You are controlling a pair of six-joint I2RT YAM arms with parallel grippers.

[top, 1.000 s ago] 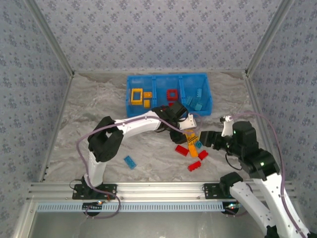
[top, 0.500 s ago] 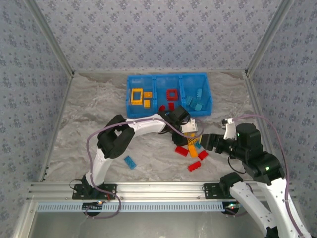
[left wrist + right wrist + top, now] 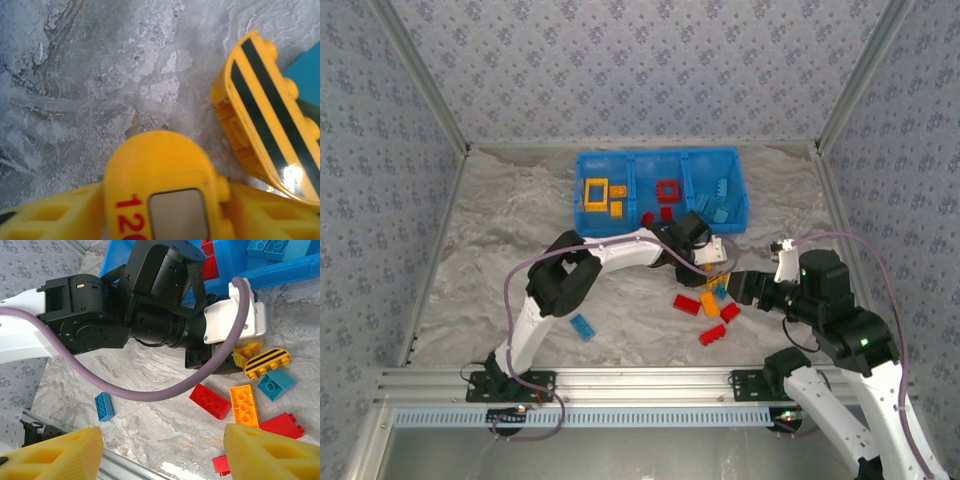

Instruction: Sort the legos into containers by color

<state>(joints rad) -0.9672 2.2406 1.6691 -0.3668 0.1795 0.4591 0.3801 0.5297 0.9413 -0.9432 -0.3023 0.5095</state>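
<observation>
In the left wrist view my left gripper [image 3: 162,222] is closing on a rounded yellow lego [image 3: 160,175] printed with red numbers, low over the table. A yellow lego with black stripes [image 3: 270,120] lies just right of it. From above, the left gripper [image 3: 708,262] is at the top of the loose pile: a red brick [image 3: 687,304], an orange brick [image 3: 710,304], more red ones [image 3: 712,334]. My right gripper [image 3: 740,288] hovers open beside the pile, its jaws [image 3: 162,450] with nothing between them. The containers of the blue bin [image 3: 632,190] hold yellow, red and light blue legos.
A lone blue brick [image 3: 583,326] lies left of the pile, near the front rail [image 3: 640,380]. The left arm [image 3: 150,315] and its purple cable [image 3: 165,390] cross in front of the right gripper. Side walls close in the table.
The left arm has swung right and down onto the pile's top, and its jaws have narrowed onto the yellow lego. The right arm has shifted slightly right.
</observation>
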